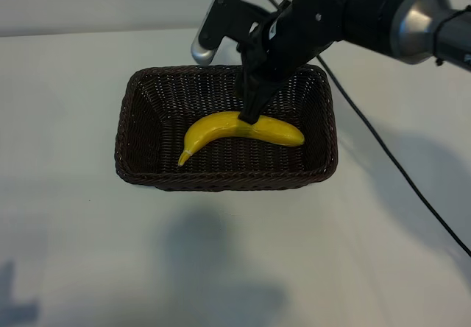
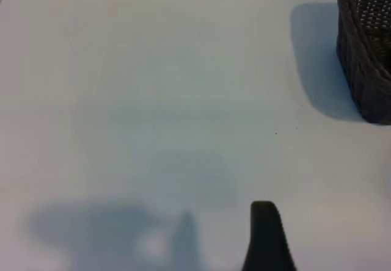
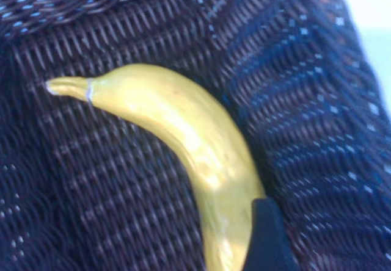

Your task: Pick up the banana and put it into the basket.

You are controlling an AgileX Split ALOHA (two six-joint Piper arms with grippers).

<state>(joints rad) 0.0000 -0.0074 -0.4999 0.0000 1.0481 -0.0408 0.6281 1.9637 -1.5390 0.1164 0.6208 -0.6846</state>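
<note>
The banana [image 1: 241, 130] lies flat on the floor of the basket [image 1: 147, 166], stem tip toward 8 o'clock, with the right gripper [image 1: 251, 113] just above its middle, fingers apart and gripping nothing, arm entering from 2 o'clock; left gripper [image 2: 266, 237] parked open over the table [image 1: 73, 253]

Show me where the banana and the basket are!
banana [image 1: 221, 127]: exterior view, on its yellow middle.
basket [image 1: 221, 182]: exterior view, on its near woven rim.
</note>
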